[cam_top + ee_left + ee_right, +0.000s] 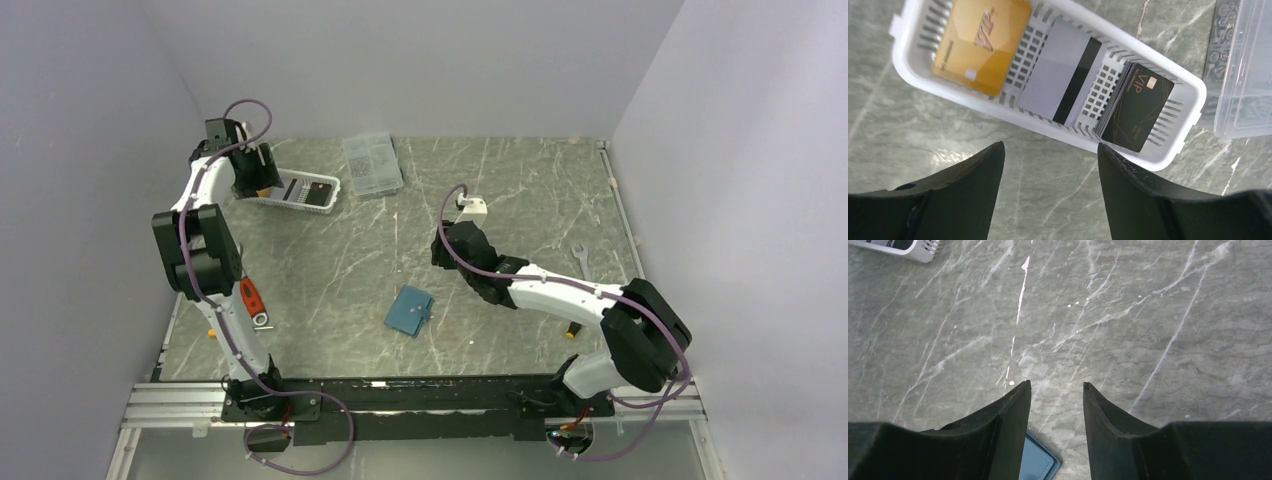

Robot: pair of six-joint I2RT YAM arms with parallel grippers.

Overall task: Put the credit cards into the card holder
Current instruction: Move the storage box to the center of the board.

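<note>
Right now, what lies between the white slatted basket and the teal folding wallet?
Only bare grey marbled tabletop separates the white slatted basket from the teal folding wallet; the top view shows it.

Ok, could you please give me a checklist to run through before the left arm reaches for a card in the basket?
1. Left gripper open and empty: ok.
2. Left gripper lined up with the white basket: ok, it hovers above the near rim.
3. Cards uncovered: ok, the gold card, grey striped card and black card lie exposed in the basket.
4. Black card lies single: not ok, it tops a small stack.
5. Card holder ready to take a card: not ok, it looks folded shut on the table.
6. Right gripper open, empty, beside the card holder: ok.
</note>
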